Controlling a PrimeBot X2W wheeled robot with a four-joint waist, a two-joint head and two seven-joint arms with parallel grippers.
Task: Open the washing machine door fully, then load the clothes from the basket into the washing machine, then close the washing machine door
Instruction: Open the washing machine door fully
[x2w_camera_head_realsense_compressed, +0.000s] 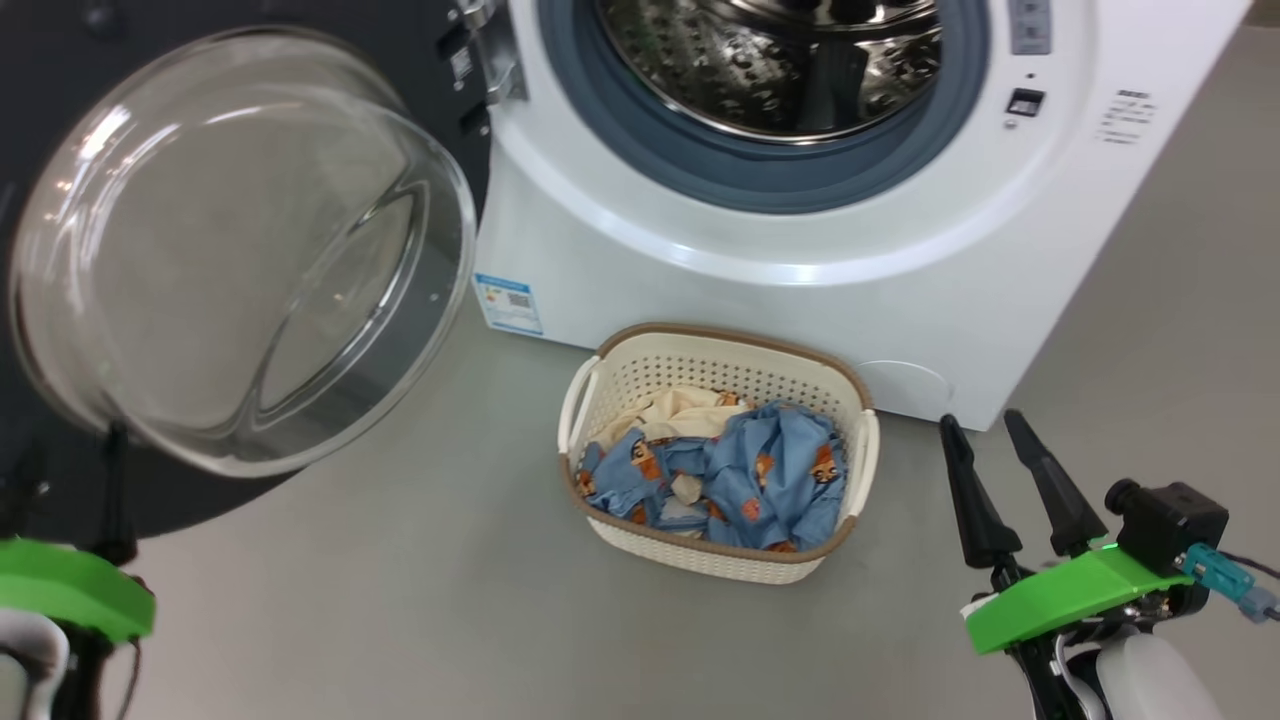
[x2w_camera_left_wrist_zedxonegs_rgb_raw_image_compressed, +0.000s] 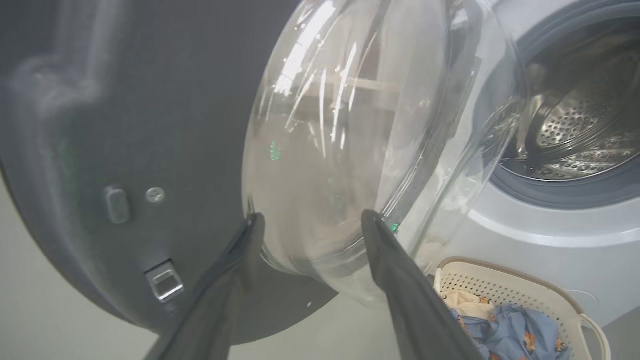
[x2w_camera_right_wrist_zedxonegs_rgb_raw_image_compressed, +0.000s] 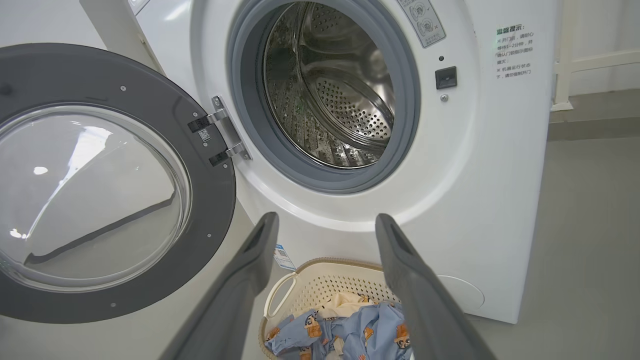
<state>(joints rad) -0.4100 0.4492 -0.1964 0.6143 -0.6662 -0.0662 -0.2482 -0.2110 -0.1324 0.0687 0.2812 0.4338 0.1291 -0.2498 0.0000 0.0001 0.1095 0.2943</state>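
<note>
Before the washing machine (x2w_camera_head_realsense_compressed: 900, 300): the basket (x2w_camera_head_realsense_compressed: 700, 372) stood on the floor (x2w_camera_head_realsense_compressed: 400, 600), just below the open drum (x2w_camera_head_realsense_compressed: 780, 60).
Clothes (x2w_camera_head_realsense_compressed: 760, 470): blue printed fabric and a cream piece lay inside the basket.
Washing machine door (x2w_camera_right_wrist_zedxonegs_rgb_raw_image_compressed: 212, 200): stood wide open on its hinge (x2w_camera_right_wrist_zedxonegs_rgb_raw_image_compressed: 220, 137) — glass bowl (x2w_camera_head_realsense_compressed: 230, 250) bulging outward.
Left pincer (x2w_camera_left_wrist_zedxonegs_rgb_raw_image_compressed: 312, 215): fingers apart, tips by the bowl's lower edge; contact unclear.
Right pincer (x2w_camera_head_realsense_compressed: 978, 418): fingers apart, empty — hovering right of the basket.

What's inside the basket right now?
Crumpled light blue printed clothes and a cream-white cloth lie in the basket; anything beneath them and the basket's floor are covered.
</note>
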